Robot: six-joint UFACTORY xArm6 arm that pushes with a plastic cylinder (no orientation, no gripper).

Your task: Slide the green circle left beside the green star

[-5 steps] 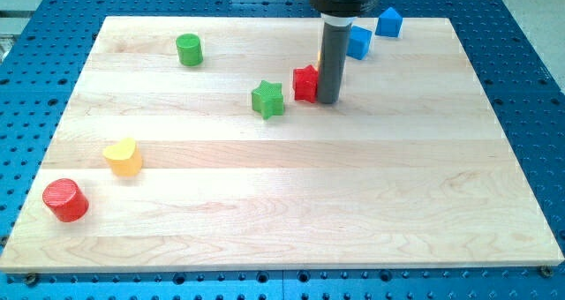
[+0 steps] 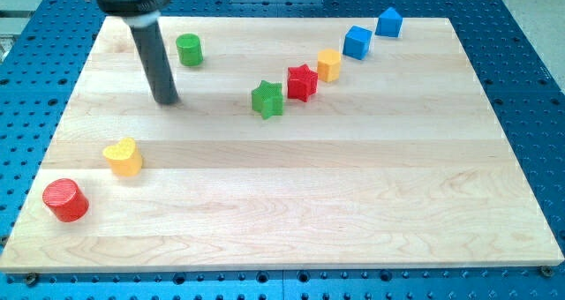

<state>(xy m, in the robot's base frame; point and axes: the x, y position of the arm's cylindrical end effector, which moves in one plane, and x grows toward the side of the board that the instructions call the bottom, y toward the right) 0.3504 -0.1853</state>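
The green circle (image 2: 188, 49) stands near the view's top left of the wooden board (image 2: 291, 212). The green star (image 2: 267, 99) sits near the board's middle, to the right of and below the circle. My tip (image 2: 166, 99) rests on the board below and slightly left of the green circle, apart from it, and well to the left of the green star.
A red star (image 2: 302, 82) touches the green star's upper right. A yellow block (image 2: 329, 64) and two blue blocks (image 2: 357, 41) (image 2: 389, 22) run up to the right. A yellow heart (image 2: 123, 157) and a red circle (image 2: 65, 199) sit at the lower left.
The rod has swung from beside the red star far to the left, to just below the green circle. The yellow block it hid now shows. No block has moved except the red star, slightly left.
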